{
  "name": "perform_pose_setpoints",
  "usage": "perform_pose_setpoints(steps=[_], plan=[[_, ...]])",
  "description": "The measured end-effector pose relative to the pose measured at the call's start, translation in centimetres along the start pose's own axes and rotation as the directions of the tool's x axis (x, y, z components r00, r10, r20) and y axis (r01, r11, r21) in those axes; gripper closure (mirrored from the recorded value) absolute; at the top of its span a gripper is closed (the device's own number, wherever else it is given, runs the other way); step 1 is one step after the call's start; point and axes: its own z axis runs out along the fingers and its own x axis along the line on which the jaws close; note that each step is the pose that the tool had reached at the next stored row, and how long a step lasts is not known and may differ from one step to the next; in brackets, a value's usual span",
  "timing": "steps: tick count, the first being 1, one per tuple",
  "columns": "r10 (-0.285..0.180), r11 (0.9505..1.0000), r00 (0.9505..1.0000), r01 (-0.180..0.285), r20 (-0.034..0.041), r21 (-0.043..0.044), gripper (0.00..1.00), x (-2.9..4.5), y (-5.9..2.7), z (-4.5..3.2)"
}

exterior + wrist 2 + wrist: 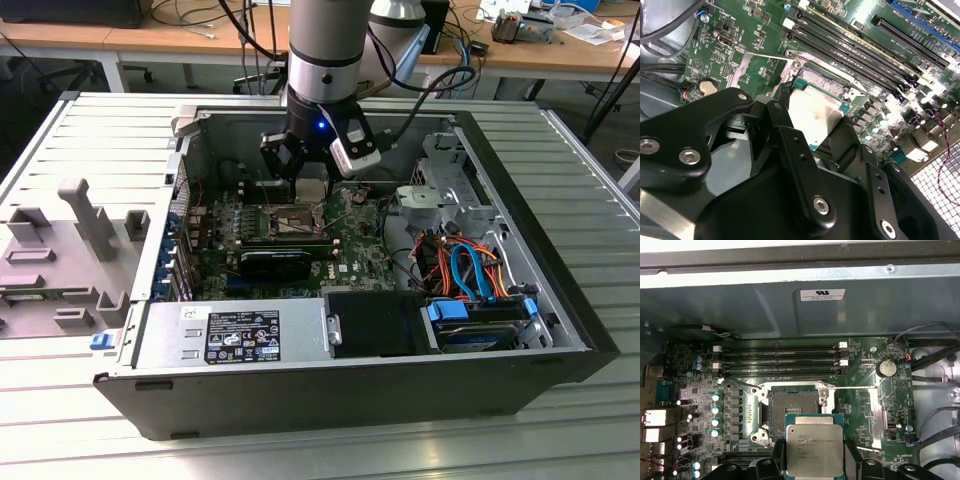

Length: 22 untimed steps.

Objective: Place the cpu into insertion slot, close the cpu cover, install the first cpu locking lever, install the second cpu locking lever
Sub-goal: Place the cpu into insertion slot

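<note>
The cpu (814, 450), a small square chip with a dull silver top, hangs just above the green motherboard (865, 365), and my gripper (814, 456) is shut on its two side edges. It sits close beside the insertion slot (792, 407), whose dark centre lies bare inside a silvery frame. The cpu cover (876, 410) is swung open to the side of the slot. In the second wrist view the cpu (815, 112) partly hides the slot (816, 77), with the cover (737, 70) open beyond it. In the exterior view my gripper (305, 185) reaches down into the open case.
Long black memory sticks (780, 360) run next to the slot. Inside the case are a power supply (240, 335), a drive bay (480, 320) and orange and blue cables (465, 265). The case walls (540, 200) ring the board. A grey panel (70, 240) lies at the exterior view's left.
</note>
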Motion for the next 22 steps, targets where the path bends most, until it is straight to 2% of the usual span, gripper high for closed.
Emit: perform_pose_setpoints(steps=[22], plan=[[0.0,1.0,1.0,0.0,0.0,0.0001,0.45,-0.02,-0.28,0.66]])
